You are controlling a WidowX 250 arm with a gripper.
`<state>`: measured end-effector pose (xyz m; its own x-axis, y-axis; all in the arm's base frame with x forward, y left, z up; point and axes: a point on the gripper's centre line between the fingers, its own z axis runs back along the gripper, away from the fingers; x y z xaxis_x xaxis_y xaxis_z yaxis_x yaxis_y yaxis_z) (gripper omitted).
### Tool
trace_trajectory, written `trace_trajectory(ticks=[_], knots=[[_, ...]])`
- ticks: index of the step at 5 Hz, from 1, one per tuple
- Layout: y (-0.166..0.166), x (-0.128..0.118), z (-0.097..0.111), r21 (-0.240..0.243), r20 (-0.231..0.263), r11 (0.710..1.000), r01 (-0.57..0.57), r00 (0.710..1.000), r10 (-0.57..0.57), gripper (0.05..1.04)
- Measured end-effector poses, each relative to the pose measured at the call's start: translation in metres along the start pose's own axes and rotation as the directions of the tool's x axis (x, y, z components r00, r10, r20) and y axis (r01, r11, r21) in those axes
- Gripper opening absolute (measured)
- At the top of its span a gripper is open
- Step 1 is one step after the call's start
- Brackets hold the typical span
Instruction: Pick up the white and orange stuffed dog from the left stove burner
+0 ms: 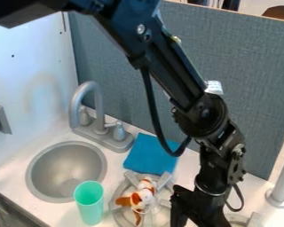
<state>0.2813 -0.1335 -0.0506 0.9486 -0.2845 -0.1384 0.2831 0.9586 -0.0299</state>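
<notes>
White surface (61, 213) beneath, a plush dog (145, 193) lies on the grey burner (132, 178), its raised prongs apparently cradling it, beside the claw (187, 212), whose opening I cannot tell.

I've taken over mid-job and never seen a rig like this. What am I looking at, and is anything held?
This single picture comes from a fixed camera looking down at a slant. The machine is a black robot arm, entering from the top; its gripper hangs low, near the bottom edge. I can't tell whether it holds anything. Just beside it, a white-and-orange soft toy lies on a round grey burner. Around them are a blue cloth, a green cup, a sink and a faucet.
</notes>
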Motion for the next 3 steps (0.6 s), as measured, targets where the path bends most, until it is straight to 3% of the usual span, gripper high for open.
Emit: trace_trajectory(ticks=[1,2,3], knots=[[0.000,-0.006,-0.011,0.001,-0.037,1.000,0.000,0.999,0.000,1.001],[-0.011,-0.012,-0.012,-0.075,-0.046,0.996,0.054,0.997,-0.058,1.001],[-0.016,-0.008,0.001,-0.082,-0.011,0.994,0.074,0.997,-0.075,1.001]])
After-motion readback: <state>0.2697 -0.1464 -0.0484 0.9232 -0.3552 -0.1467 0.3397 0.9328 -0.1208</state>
